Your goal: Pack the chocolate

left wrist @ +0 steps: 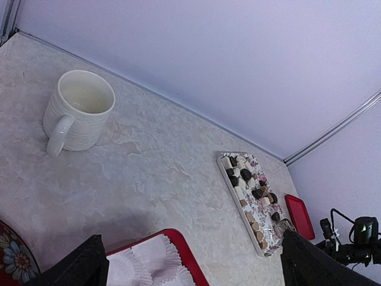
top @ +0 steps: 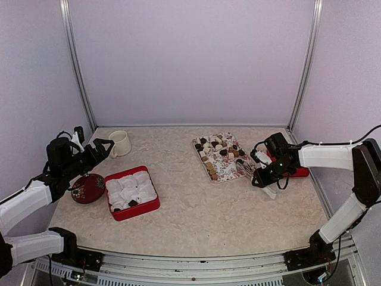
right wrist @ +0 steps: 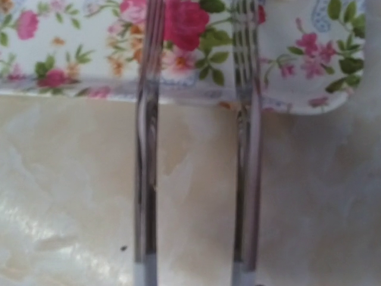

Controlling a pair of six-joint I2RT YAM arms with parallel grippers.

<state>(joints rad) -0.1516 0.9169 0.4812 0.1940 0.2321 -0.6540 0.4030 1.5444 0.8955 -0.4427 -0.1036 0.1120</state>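
Note:
The chocolate (top: 217, 152) lies as several brown, tan and white pieces on a floral tray (top: 227, 172) at centre right; the left wrist view shows the chocolate (left wrist: 247, 179) too. Two dark pieces sit in the red box (top: 149, 208) of white paper cups. My right gripper (top: 266, 173) is shut on metal tongs (right wrist: 146, 179), whose two arms reach over the floral tray's (right wrist: 71, 65) near edge with nothing showing between them. My left gripper (top: 101, 149) hangs open above the red box's (left wrist: 178, 247) far corner.
A white mug (top: 120, 143) stands at the back left, just beyond my left gripper. A dark red oval dish (top: 88, 187) lies left of the box. A red lid (top: 297, 171) lies behind my right gripper. Enclosure walls close in the table.

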